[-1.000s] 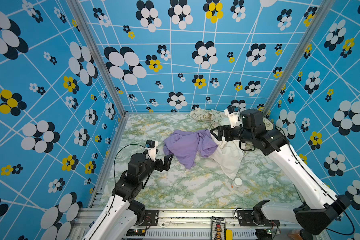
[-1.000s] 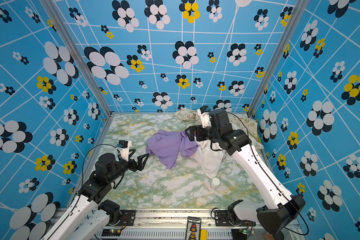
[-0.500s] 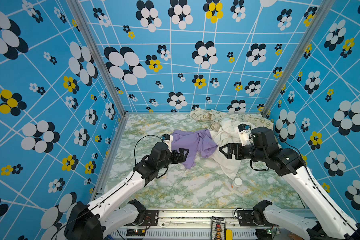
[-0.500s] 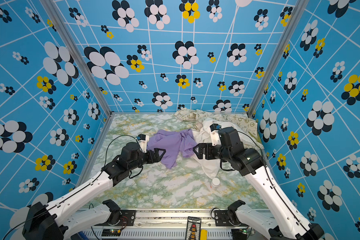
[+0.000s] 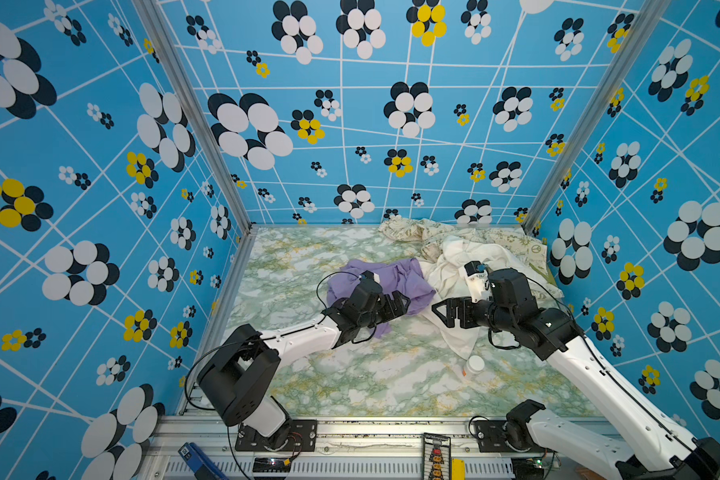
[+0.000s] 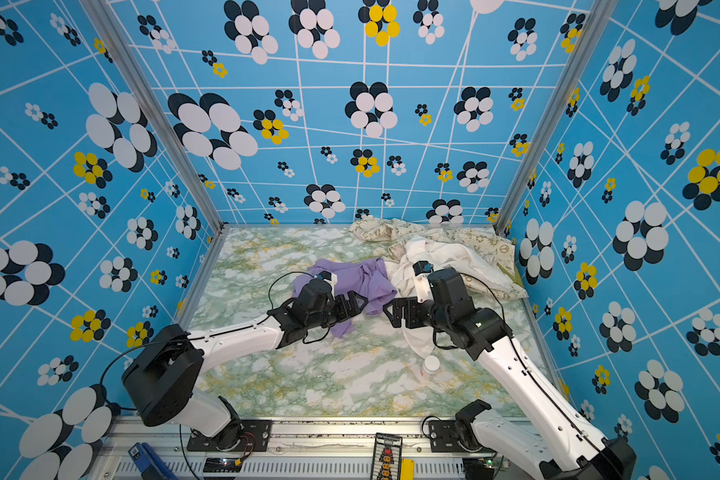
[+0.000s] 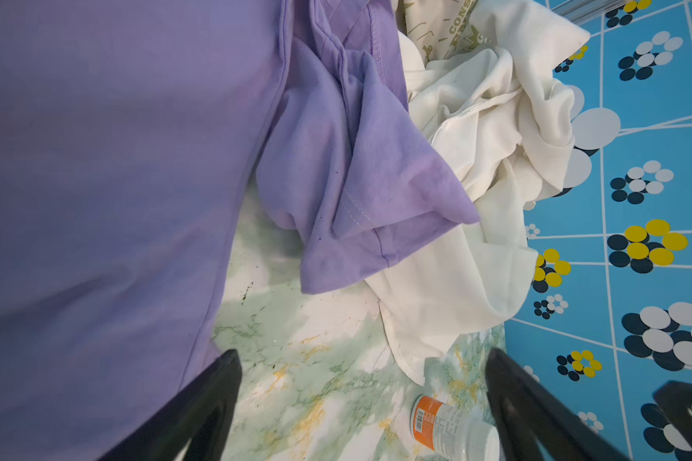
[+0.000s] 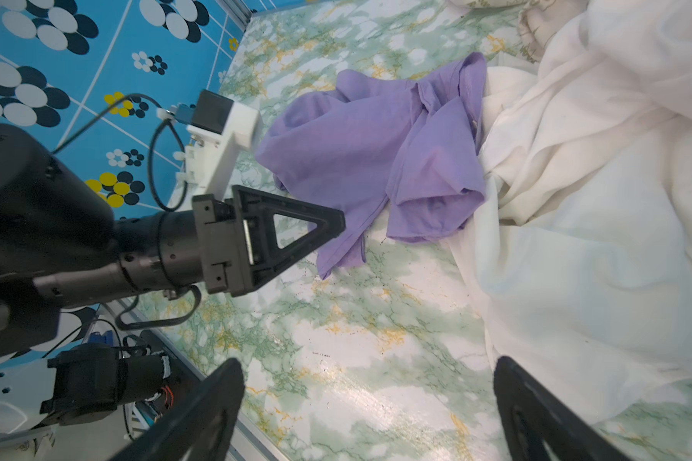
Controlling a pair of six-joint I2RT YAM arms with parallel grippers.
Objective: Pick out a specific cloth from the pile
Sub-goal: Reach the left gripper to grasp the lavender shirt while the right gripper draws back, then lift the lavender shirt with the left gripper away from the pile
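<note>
Left fingers (image 8: 330, 228) and right fingers (image 8: 216, 403) gape empty over a green-marbled tabletop (image 5: 350, 374) within blue flowered walls (image 5: 516, 41), beside the lavender cloth (image 5: 391, 278).

Left arm (image 5: 304, 337): extends from front base toward table middle, shoulder joint bulky and raised, forearm low, near level. Left gripper (image 5: 398, 306): points toward right side, jaws spread wide; in left wrist view, black fingers (image 7: 226, 375) stand far apart. Right arm (image 5: 599, 374): rises from front-right base, elbow bent, forearm angled inward and down. Right gripper (image 5: 439, 313): points toward left gripper, jaws spread wide. In both top views, gripper tips face each other, near but apart.
</note>
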